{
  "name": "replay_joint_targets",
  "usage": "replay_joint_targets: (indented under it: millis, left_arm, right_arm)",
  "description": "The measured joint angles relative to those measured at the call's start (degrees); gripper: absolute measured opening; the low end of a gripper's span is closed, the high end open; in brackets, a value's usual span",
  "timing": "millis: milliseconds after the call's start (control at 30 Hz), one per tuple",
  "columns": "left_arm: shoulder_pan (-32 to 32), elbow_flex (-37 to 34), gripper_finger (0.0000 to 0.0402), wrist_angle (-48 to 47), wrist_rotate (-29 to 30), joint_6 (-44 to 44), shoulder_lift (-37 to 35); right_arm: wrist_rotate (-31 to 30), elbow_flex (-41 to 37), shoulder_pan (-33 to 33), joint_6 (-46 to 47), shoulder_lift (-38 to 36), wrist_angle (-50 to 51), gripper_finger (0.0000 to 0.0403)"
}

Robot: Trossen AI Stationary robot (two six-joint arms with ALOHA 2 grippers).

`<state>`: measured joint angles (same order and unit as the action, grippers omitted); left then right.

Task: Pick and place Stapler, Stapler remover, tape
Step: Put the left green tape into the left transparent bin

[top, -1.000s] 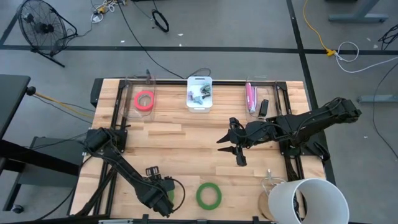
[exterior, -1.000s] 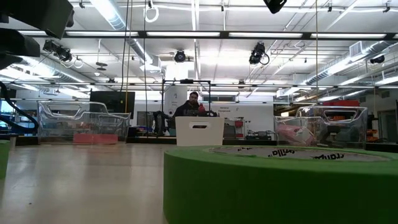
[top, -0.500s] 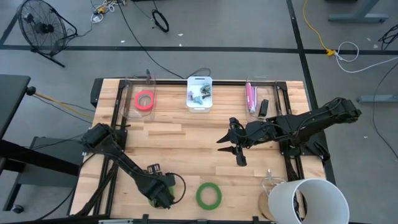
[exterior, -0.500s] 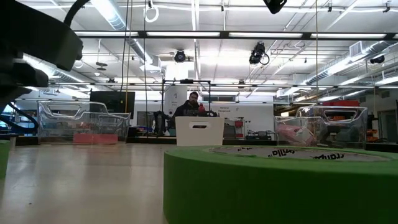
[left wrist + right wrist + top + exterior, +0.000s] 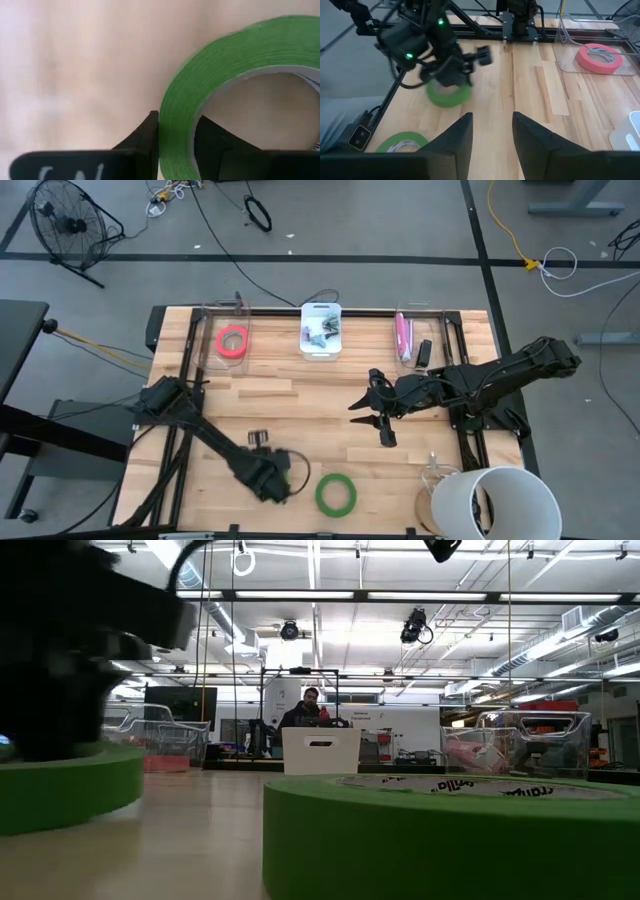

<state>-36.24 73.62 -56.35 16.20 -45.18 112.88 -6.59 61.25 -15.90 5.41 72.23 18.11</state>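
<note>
A: Where's the tape?
B: One green roll (image 5: 220, 65) sits near the counter's (image 5: 300, 405) front edge, its wall pinched between the left end effector's (image 5: 272, 478) fingers (image 5: 145, 137), one inside the ring, one outside. A second green roll (image 5: 336, 494) lies just beside it

A: The right end effector (image 5: 375, 418)?
B: Mid-counter, partly open, empty

A: Risk?
B: The thin-wall grip could let the roll swing or slip when lifted, or clip its neighbour
</note>
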Motion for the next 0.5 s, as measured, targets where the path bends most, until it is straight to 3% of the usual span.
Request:
replay_joint_targets:
  millis: [233, 500]
  left_arm:
    - [5.4, 0.5, 0.0086, -12.6, 6.1, 4.3, -1.1]
    - [15.9, -0.4, 0.0086, -14.5, 13.3, 12.5, -9.6]
  right_arm:
    - [0.0, 0.0, 0.0, 0.0, 0.0, 0.1, 0.0137]
    - [0.0, 0.0, 0.0, 0.0, 0.0, 0.5, 0.0137]
